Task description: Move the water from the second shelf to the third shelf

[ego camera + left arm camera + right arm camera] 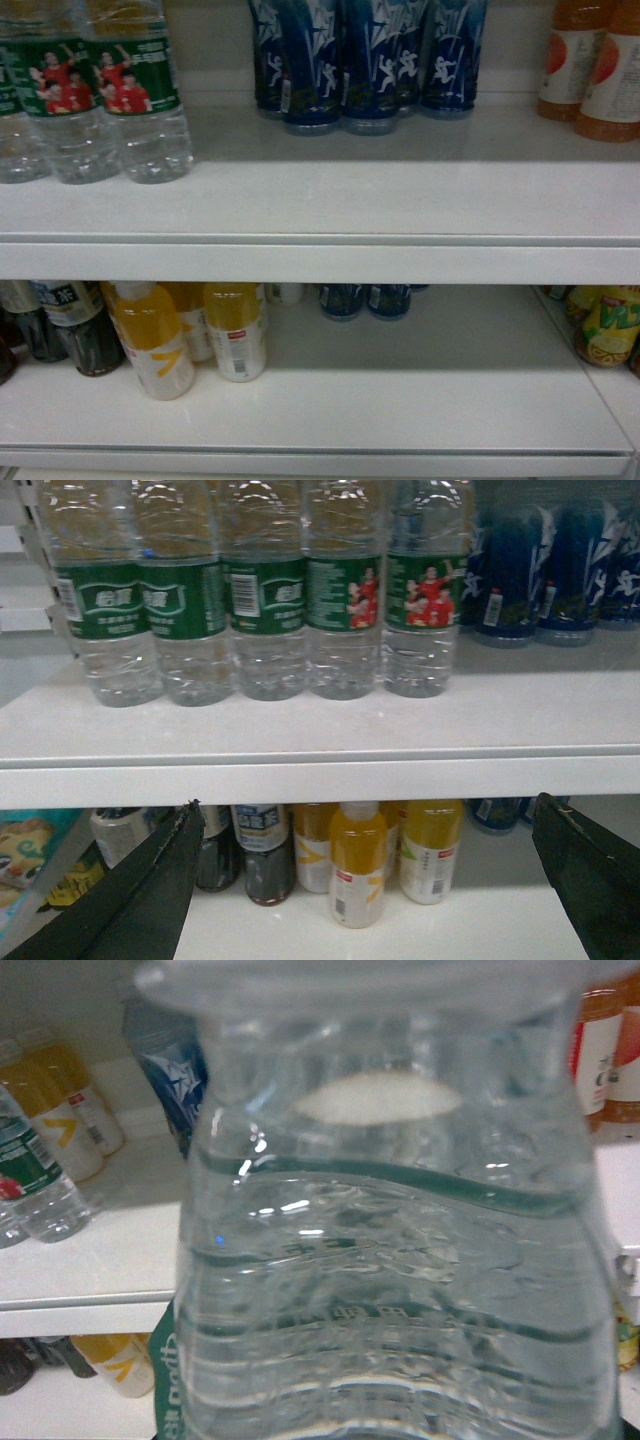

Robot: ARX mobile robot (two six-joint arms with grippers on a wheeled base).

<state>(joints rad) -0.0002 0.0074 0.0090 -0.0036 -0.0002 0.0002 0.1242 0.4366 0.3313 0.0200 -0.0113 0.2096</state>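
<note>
Water bottle (400, 1260) in transit, held close before the right wrist camera.
It fills that view, so the right gripper, itself unseen, appears to grip it; placement on the third shelf looks still to come. Left gripper (370, 880) hangs open below the shelf edge (320, 775), its dark fingers (150, 890) spread wide before the yellow juice and dark tea bottles (260, 610); neither arm shows in the head view.

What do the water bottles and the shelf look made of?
Water bottles: clear, glossy, ribbed plastic by the look, with bright highlights and contents showing through, plus a green wrap label. Shelf: smooth white board with a slight sheen, possibly painted metal or laminate; the pictures do not settle which.
</note>
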